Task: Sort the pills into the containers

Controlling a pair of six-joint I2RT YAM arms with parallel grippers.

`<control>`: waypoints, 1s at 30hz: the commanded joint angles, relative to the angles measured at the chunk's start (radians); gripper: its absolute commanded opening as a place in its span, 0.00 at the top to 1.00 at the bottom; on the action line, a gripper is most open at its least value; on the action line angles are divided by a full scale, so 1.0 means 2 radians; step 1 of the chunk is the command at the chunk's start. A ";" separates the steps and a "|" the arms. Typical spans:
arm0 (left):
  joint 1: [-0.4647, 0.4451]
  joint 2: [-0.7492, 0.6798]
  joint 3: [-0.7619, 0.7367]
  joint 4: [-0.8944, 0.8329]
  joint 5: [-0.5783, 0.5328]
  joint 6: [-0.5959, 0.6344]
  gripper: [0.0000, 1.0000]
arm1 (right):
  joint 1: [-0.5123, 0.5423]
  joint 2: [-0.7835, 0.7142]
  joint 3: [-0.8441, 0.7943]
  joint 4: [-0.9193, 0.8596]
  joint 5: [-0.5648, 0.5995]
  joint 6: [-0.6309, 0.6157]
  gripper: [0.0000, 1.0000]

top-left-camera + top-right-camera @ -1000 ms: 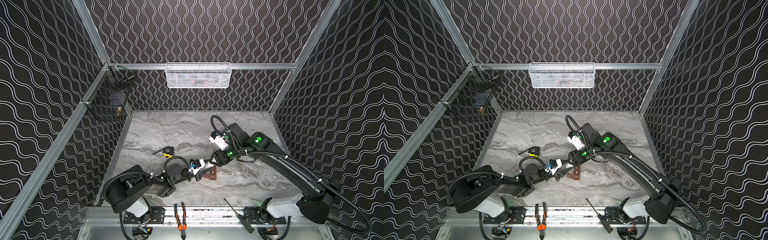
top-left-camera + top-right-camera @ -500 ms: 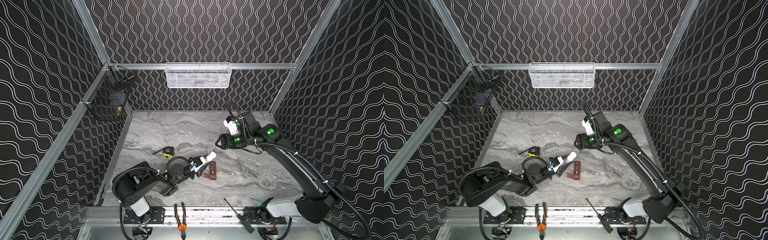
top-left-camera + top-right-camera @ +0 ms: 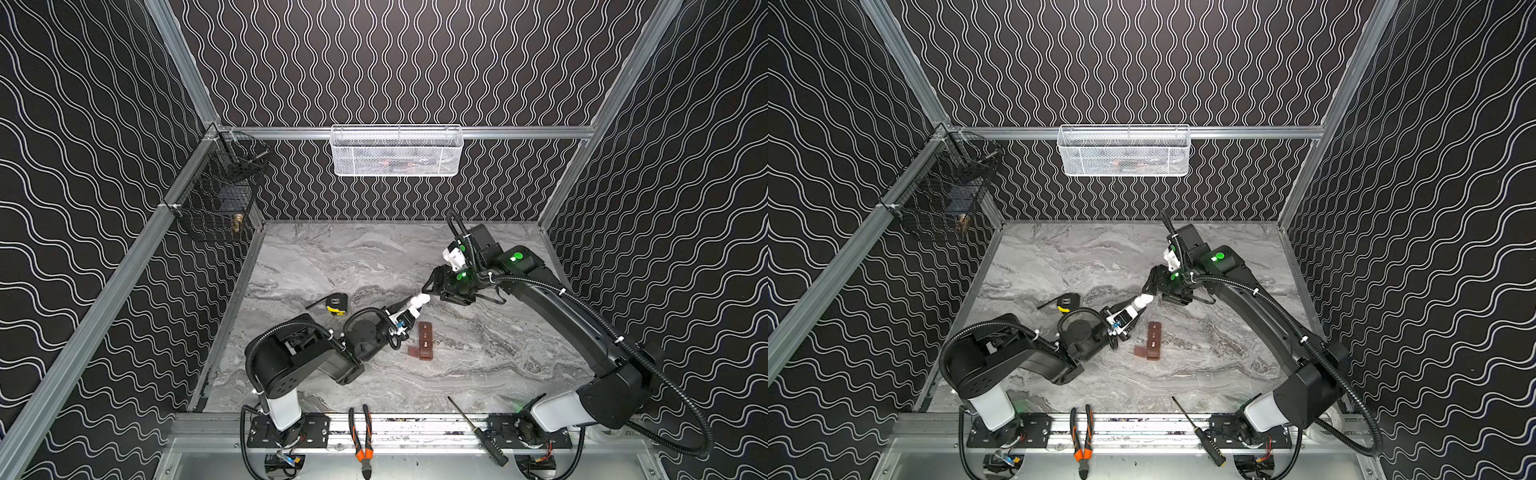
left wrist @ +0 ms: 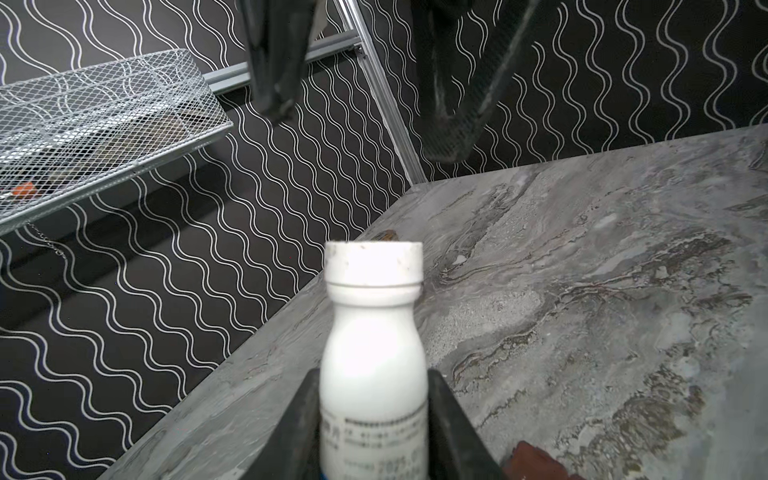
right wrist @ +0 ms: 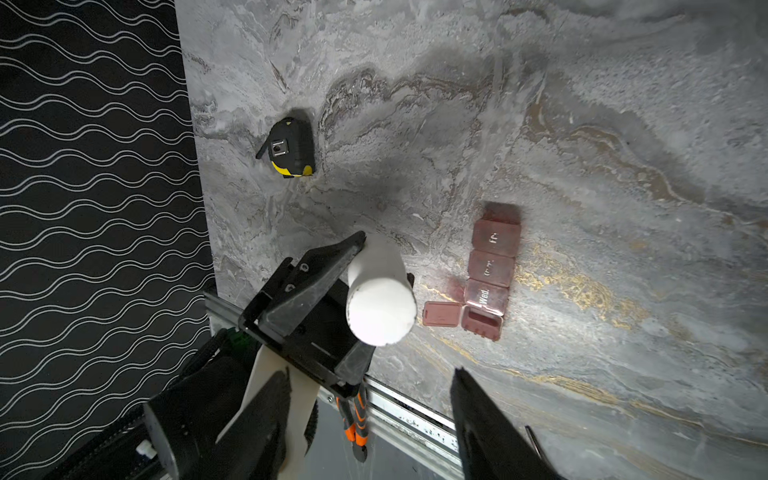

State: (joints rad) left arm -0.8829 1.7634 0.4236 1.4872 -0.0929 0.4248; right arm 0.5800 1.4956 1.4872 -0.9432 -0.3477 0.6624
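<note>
White bottle (image 4: 374,353), reddish-brown containers (image 5: 490,270) with white marks, grey marbled surface (image 3: 332,257), black walls (image 3: 415,62) with white wavy lines, black-and-yellow tape measure (image 5: 291,153), white mesh basket (image 3: 397,160).

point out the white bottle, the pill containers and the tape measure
white bottle (image 5: 381,309): right wrist view, on its cap
pill containers (image 5: 490,268): right wrist view, on a closed lid
tape measure (image 5: 291,151): right wrist view, on its case

Reddish-brown containers (image 5: 490,274), joined strip, lying flat, end lid open

Tape measure (image 3: 337,303) on marble table (image 3: 332,257) — pliers (image 3: 361,453) and screwdriver (image 3: 478,432) at front rail (image 3: 415,428).
</note>
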 commanded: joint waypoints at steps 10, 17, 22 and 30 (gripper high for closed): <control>0.001 0.001 0.001 0.032 0.001 0.011 1.00 | 0.001 0.015 -0.018 0.033 -0.016 0.015 0.41; 0.001 -0.001 0.000 0.032 0.003 0.008 1.00 | 0.001 0.022 -0.026 0.043 -0.017 0.013 0.45; 0.001 -0.003 -0.002 0.032 0.004 0.007 1.00 | 0.001 0.028 -0.023 0.047 -0.020 0.012 0.47; 0.001 -0.006 -0.005 0.032 0.004 0.005 1.00 | 0.001 0.038 -0.019 0.050 -0.023 0.009 0.51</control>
State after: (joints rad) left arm -0.8829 1.7584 0.4168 1.4899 -0.0917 0.4248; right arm 0.5804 1.5673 1.4403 -0.8619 -0.3828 0.6807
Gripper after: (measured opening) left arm 0.378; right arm 0.493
